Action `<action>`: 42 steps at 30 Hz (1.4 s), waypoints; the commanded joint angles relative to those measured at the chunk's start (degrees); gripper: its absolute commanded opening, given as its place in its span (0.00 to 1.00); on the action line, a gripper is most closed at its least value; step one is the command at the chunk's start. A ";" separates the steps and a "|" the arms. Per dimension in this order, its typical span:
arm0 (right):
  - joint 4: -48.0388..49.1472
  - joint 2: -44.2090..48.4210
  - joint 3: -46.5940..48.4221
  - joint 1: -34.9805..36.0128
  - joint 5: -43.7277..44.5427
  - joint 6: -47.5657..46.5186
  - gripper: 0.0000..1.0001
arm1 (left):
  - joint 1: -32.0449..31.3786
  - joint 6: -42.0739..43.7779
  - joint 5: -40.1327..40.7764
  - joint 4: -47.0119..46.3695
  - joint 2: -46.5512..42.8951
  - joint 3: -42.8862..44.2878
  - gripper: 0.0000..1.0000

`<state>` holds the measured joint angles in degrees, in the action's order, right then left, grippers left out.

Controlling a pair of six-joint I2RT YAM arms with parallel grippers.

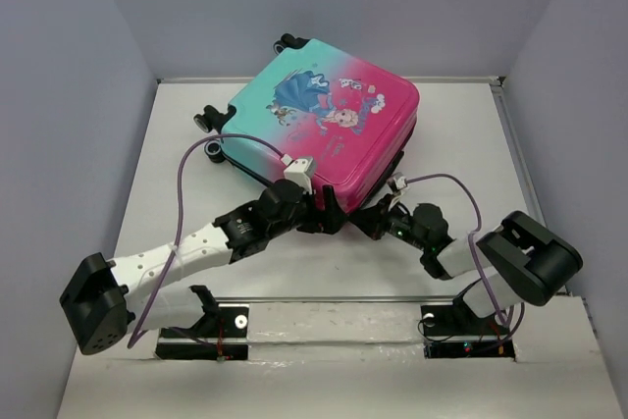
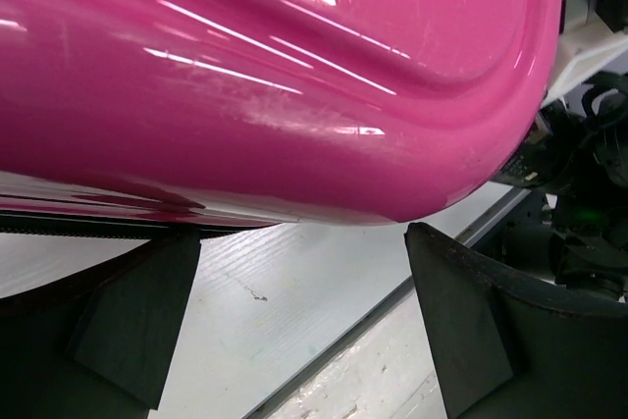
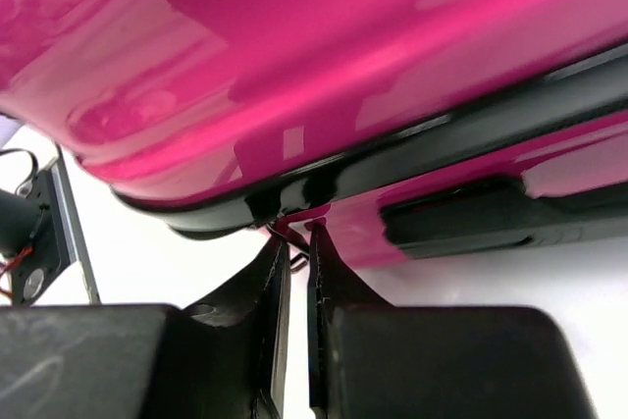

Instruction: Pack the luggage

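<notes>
The luggage (image 1: 329,115) lies flat and closed on the table, teal-to-pink shell with the princess print facing up. Both grippers are at its near pink corner. My left gripper (image 1: 329,211) is open; in the left wrist view its fingers (image 2: 147,321) stand wide apart just below the pink shell (image 2: 275,76), with the gripper (image 2: 299,237) holding nothing. My right gripper (image 1: 371,215) is at the black zipper band (image 3: 442,139). In the right wrist view the gripper (image 3: 297,233) is nearly closed on a thin zipper pull (image 3: 295,255) at the seam.
The suitcase's black wheels (image 1: 206,123) point to the far left. Grey walls enclose the white table (image 1: 177,203) on three sides. A raised strip (image 1: 324,326) with the arm bases runs along the near edge. The right arm (image 2: 589,193) shows beside the left gripper.
</notes>
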<state>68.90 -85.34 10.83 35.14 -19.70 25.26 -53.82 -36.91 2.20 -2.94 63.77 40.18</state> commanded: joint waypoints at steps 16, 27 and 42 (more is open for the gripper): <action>-19.72 2.69 10.26 41.68 40.35 9.19 0.07 | 3.29 4.73 0.35 -8.06 13.13 22.20 0.99; -6.76 -4.67 8.51 42.21 49.50 15.43 0.07 | 18.89 6.33 -13.67 6.90 2.34 24.87 0.99; -15.20 -1.32 10.62 42.21 46.69 12.54 0.07 | 60.84 -0.35 -26.37 3.74 10.75 25.55 0.99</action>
<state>58.41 -86.96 21.02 74.04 33.63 38.15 2.55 -33.93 -22.26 4.93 68.71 61.28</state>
